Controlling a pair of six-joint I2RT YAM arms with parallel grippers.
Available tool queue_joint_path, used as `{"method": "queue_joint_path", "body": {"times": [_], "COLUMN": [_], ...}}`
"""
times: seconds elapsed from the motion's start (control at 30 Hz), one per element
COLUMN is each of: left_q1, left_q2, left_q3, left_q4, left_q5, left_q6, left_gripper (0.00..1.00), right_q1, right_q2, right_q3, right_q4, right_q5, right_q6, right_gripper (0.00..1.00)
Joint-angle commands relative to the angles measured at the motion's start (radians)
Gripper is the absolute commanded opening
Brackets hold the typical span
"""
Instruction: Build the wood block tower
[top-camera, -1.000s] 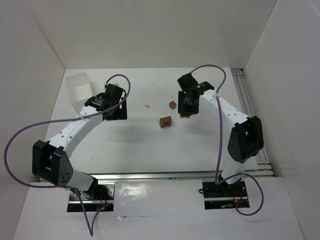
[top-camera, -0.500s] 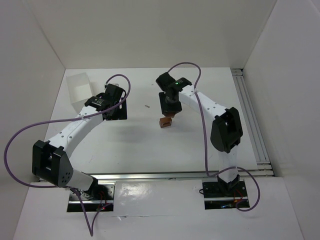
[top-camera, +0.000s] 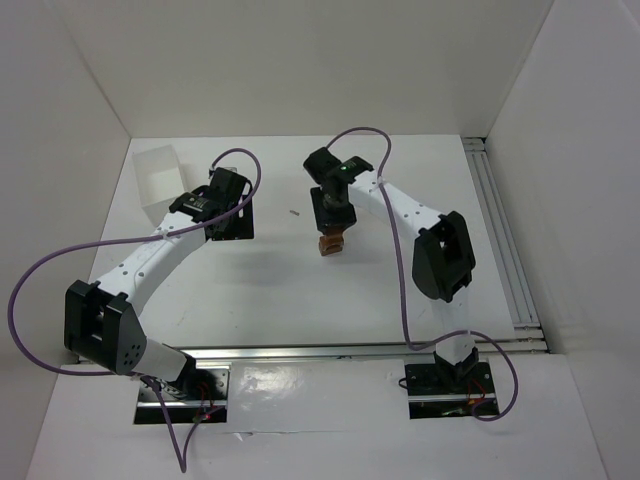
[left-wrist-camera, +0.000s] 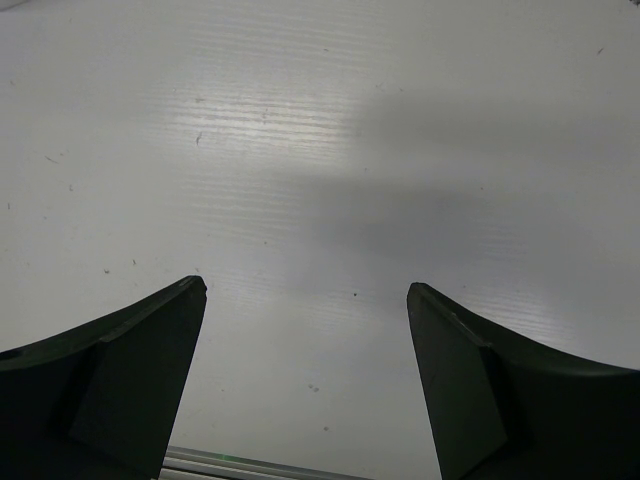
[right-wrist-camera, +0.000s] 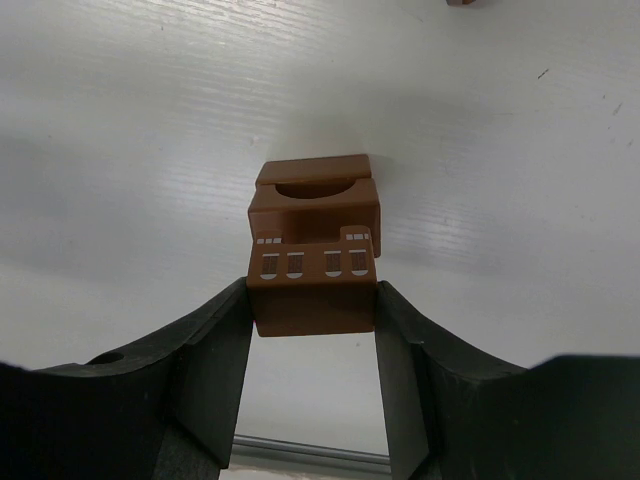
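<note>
My right fingers (right-wrist-camera: 312, 302) are clenched on a reddish-brown wood block (right-wrist-camera: 310, 268), pinching it on both sides, its near face printed with small white window marks. Just beyond it a second wood block (right-wrist-camera: 318, 195), with a rounded hollow cut into it, sits on the white table (right-wrist-camera: 120, 150). The held block overlaps it in my wrist view, and I cannot tell whether the two touch. A sliver of a third block (right-wrist-camera: 461, 2) shows at the far edge of that view. Seen from above, the pair lies near the middle of the table, under my right arm (top-camera: 400, 205), which reaches in from the right. My left fingers (left-wrist-camera: 305, 300) are spread wide with nothing between them. They hover over the table well apart from the blocks, near a white tray (top-camera: 158, 180) at the far left corner.
</note>
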Motion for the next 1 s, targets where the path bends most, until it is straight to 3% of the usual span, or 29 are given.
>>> {"method": "queue_joint_path", "body": {"times": [0.0,0.97], "left_q1": [-0.005,-0.005], "left_q2": [-0.017,-0.026], "left_q3": [0.025,0.016], "left_q4": [-0.006,-0.015], "left_q5": [-0.019,-0.028], "left_q6": [0.011,0.002], "left_gripper": [0.94,0.94], "right_q1": [0.015,0.015], "right_q2": [0.018,0.038], "right_q3": [0.055,0.046], "right_q4": [-0.013,-0.013], "right_q5": [-0.001,0.017], "right_q6": [-0.009,-0.009], "right_gripper": [0.49,0.51]}}
